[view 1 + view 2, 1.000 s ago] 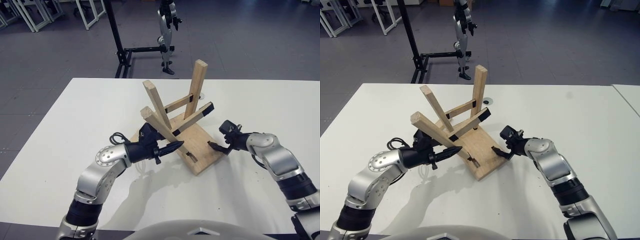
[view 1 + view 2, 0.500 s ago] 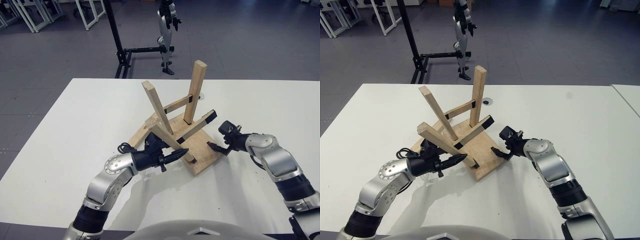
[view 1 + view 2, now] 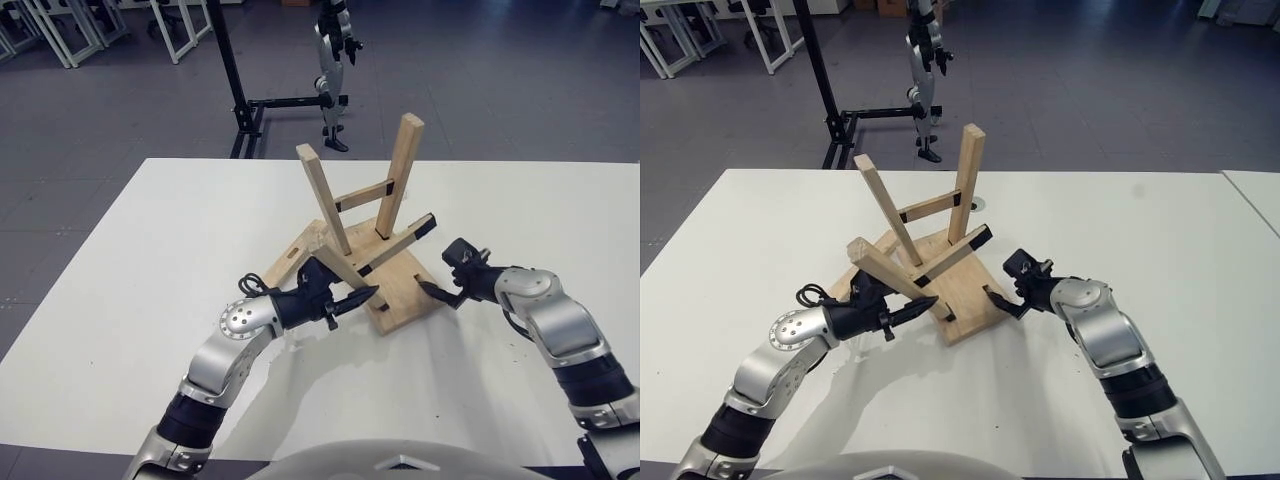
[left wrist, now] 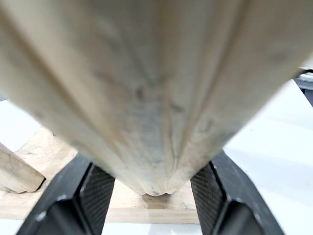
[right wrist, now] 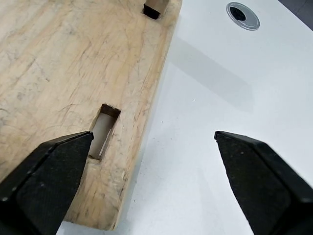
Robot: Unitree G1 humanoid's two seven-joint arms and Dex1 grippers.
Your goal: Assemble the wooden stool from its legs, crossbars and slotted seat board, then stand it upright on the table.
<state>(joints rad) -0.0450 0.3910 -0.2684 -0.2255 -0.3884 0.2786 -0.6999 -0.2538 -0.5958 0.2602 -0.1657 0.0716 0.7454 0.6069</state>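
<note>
The half-built stool sits upside down in the middle of the table (image 3: 150, 260), a little toward its far edge. Its seat board (image 3: 398, 296) lies flat on the table, and two legs (image 3: 325, 195) rise from it, joined by a short crossbar (image 3: 362, 197).

The left gripper (image 3: 355, 298) is clamped on a third leg (image 3: 885, 270); in the left wrist view the wood fills the gap between its black fingers (image 4: 93, 196). This leg's long axis slants from a raised free end on the side of the table's left edge down toward the board's near side. A second crossbar (image 3: 400, 240) with black ends runs from that leg toward the table's right edge.

The right gripper (image 3: 430, 291) rests at the board's corner nearest the table's right edge. Its fingers are spread wide and hold nothing. Its wrist view shows an empty slot (image 5: 102, 132) just beside one finger (image 5: 49, 166) and close to the board's edge.

The next move likely turns on how the held leg's lower end lines up with its slot. The left arm carries the leg, while the right is nearer the board and better placed to steady it.

The leg's foot shows past the left fingertips, by its slot, but it cannot be told whether it is seated. It is also hard to make out where the second crossbar's far end joins.
</note>
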